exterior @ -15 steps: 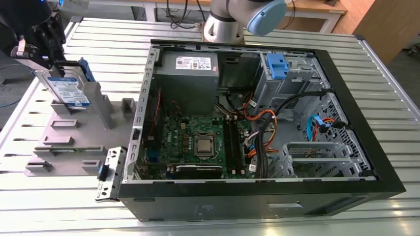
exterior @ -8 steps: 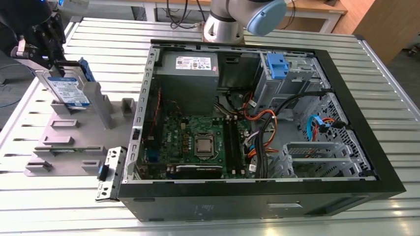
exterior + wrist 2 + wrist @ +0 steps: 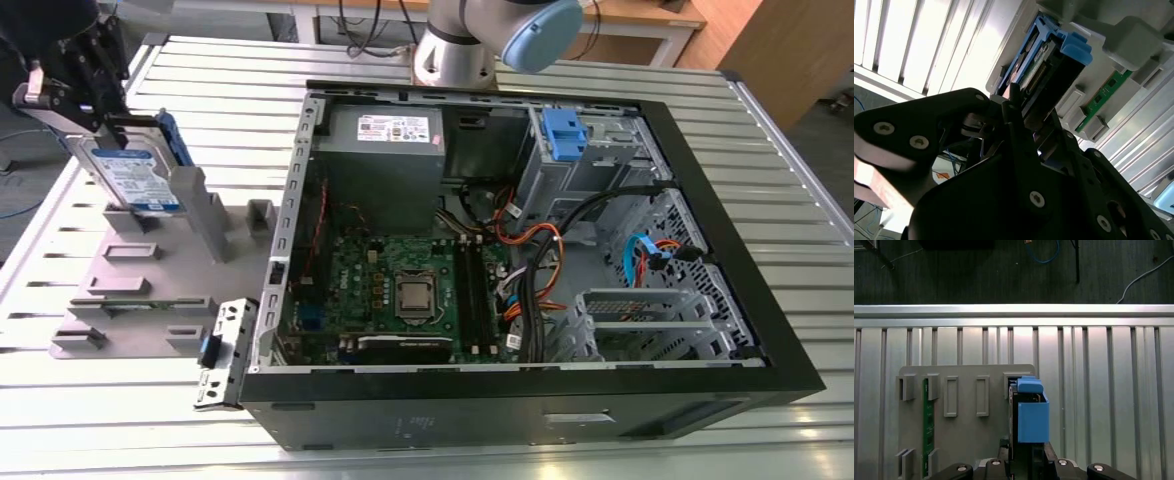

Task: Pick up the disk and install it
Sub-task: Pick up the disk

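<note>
The disk is a silver drive with a white-and-blue label and a blue rail frame. It stands upright on edge at a slot of the grey holder plate, on the exterior view's left. My gripper comes down on its top edge and is shut on the disk. In the second wrist view the black fingers straddle the disk close up. The first wrist view looks down the disk edge-on, with the gripper just behind it. I cannot tell whether its lower edge rests in the slot.
An open computer case lies on the slatted metal table, with a grey power-supply box and a drive cage with a blue clip at its far side. A green memory stick stands in the holder plate. A loose metal bracket leans by the case.
</note>
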Available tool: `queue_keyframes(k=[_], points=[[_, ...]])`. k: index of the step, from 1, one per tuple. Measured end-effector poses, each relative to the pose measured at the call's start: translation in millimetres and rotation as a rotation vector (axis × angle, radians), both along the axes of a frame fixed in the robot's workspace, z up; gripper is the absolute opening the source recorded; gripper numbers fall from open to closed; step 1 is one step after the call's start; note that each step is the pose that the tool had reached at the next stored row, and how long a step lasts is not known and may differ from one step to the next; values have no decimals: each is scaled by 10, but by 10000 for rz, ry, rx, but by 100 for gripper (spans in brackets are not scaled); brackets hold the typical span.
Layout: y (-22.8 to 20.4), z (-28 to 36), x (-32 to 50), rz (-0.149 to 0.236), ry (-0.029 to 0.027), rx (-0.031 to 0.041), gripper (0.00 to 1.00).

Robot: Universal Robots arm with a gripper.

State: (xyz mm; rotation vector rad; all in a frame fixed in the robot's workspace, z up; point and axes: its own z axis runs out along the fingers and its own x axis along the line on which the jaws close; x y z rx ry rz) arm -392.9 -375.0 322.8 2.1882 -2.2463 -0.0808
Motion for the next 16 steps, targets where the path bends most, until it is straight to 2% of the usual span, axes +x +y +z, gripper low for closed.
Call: queue_keyframes(k=[3, 12, 14, 16], points=[[0, 82, 0, 0, -1, 1, 35], [0, 389, 0, 0, 0, 1, 35], [0, 427, 0, 0, 0, 0, 35], [0, 426, 0, 0, -1, 1, 35]])
